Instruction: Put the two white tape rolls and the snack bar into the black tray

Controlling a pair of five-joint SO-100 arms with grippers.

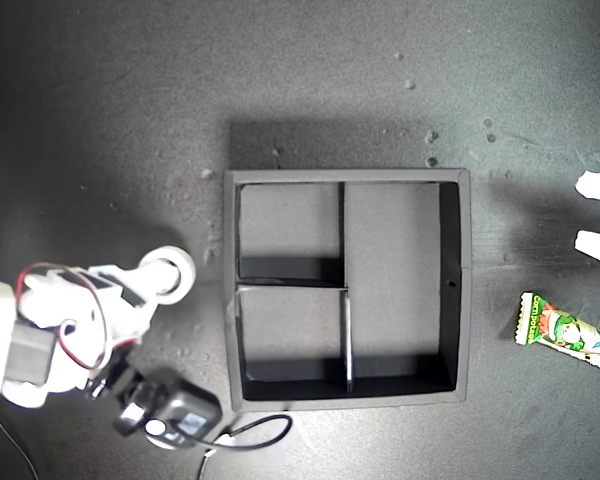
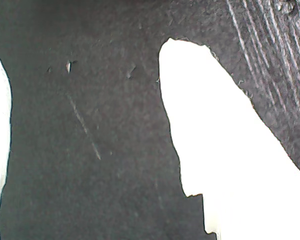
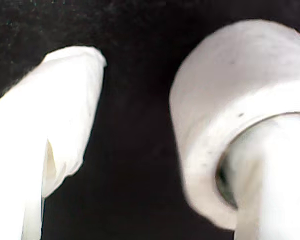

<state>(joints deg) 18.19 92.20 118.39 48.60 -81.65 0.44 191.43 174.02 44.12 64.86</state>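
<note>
Dark matte tabletop (image 1: 100, 120). Square shallow black tray (image 1: 456, 290), no item in any compartment. My second gripper (image 3: 140, 135): jaws parted, small white tape roll (image 1: 168, 275) threaded over one finger, just beside the tray's divided side. My first gripper (image 1: 598, 217): wide, holding nothing, beyond the opposite wall, near the green-and-white snack bar (image 1: 568, 333).

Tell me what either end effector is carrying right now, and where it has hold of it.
My second end effector carries nothing, one finger threaded through the centre hole of a white tape roll. My first end effector holds nothing.
</note>
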